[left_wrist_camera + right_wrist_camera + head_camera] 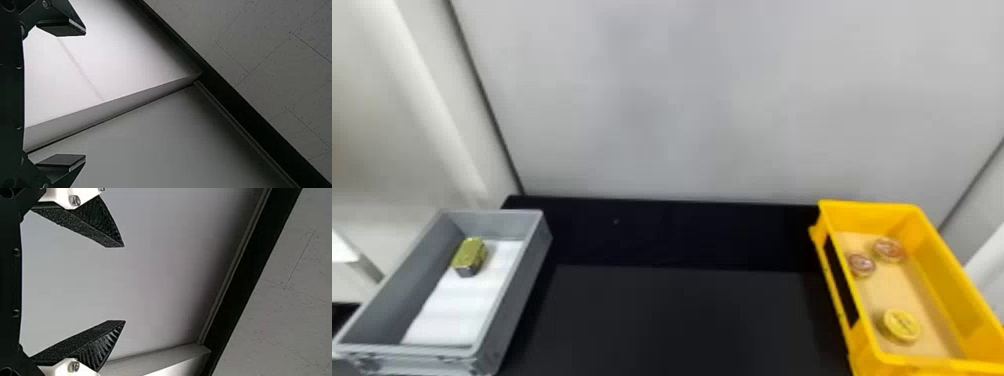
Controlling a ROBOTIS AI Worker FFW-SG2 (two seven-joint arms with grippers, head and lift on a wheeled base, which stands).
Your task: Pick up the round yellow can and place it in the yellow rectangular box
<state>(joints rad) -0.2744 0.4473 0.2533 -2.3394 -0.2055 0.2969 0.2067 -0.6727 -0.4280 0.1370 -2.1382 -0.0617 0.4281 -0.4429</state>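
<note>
black right gripper [124,283]: fingers apart, gripping nothing, probably parked, task looking done
black left gripper [83,94]: also spread and empty, likely waiting
yellow can [902,326]: away from both grippers, flat inside yellow box [937,275], presumably as goal
gold tin [469,256]: in grey box [521,280], toward left gripper's side, perhaps stored

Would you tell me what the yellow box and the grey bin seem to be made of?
The yellow box looks like smooth moulded plastic, judging by its even colour and rounded corners. The grey bin is probably plastic too, with a duller finish, given its matte, uniform walls.
</note>
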